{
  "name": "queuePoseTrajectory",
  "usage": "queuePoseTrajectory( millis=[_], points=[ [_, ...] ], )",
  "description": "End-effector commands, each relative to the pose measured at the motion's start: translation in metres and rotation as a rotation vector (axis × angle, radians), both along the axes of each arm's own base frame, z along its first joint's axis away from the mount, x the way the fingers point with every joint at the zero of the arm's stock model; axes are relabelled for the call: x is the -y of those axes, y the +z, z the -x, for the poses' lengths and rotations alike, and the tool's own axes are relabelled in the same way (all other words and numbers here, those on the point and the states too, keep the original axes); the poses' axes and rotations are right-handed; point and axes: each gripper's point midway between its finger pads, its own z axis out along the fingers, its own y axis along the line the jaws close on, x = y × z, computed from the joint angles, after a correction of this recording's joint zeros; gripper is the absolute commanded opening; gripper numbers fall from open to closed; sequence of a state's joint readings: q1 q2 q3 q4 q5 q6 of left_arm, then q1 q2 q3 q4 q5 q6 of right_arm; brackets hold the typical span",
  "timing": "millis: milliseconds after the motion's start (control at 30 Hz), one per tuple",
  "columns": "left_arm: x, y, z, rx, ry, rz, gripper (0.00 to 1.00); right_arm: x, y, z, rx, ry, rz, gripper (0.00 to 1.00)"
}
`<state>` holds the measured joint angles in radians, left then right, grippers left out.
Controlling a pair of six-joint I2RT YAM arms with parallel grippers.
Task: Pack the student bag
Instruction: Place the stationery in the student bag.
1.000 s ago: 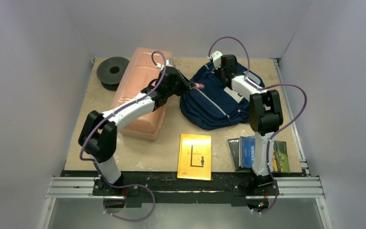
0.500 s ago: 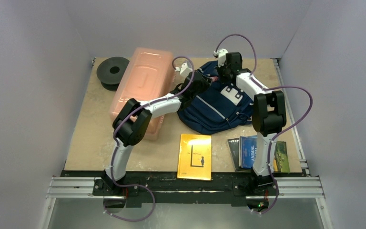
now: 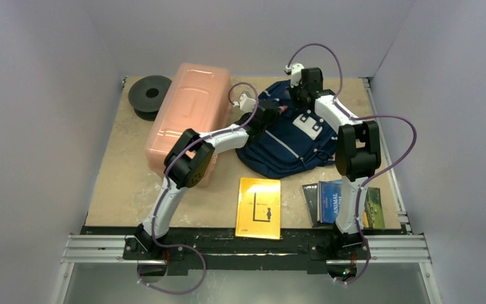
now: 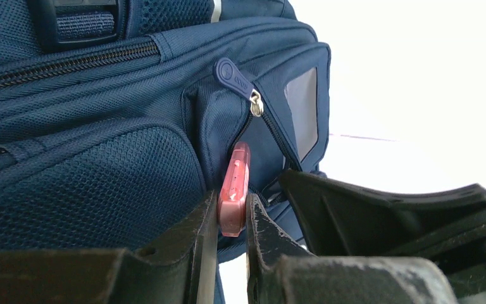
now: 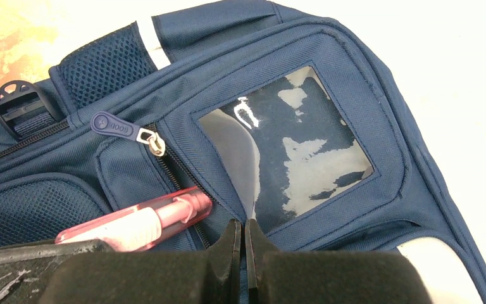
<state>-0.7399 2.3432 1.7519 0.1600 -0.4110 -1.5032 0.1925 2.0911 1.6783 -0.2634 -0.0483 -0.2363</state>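
L gripper (image 4: 231, 215) has swung in from student bag's (image 3: 285, 144) left edge, now clamps pink pen (image 4: 235, 189), tip at unzipped pocket (image 4: 223, 123) mouth. R gripper (image 5: 242, 229) pinched tight on bag fabric. Bag lies at table (image 3: 126, 183) rear, beside pink box (image 3: 186, 114).

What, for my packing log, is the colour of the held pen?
The pen is translucent pink, clearest in right wrist view.

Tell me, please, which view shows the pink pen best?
Right wrist: the pink pen lies lengthwise, tip at the bag pocket. Left wrist shows it end-on in the left gripper; top external, a speck.
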Motion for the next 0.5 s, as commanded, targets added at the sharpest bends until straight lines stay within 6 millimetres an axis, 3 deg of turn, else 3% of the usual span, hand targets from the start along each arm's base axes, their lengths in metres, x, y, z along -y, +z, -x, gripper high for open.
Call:
queuePoseTrajectory(
  millis=[0,267,467],
  points=[
    [-0.002,0.020,-0.019,0.026,0.090,0.074,0.00,-0.007,0.072,-0.008,0.140,0.017,-0.068,0.00],
    [0.013,0.010,-0.044,0.031,0.103,0.131,0.01,-0.005,0.076,-0.003,0.138,0.023,-0.057,0.00],
    [0.030,0.011,-0.054,0.035,0.079,0.193,0.25,-0.008,0.083,-0.003,0.150,0.038,-0.068,0.00]
  ],
)
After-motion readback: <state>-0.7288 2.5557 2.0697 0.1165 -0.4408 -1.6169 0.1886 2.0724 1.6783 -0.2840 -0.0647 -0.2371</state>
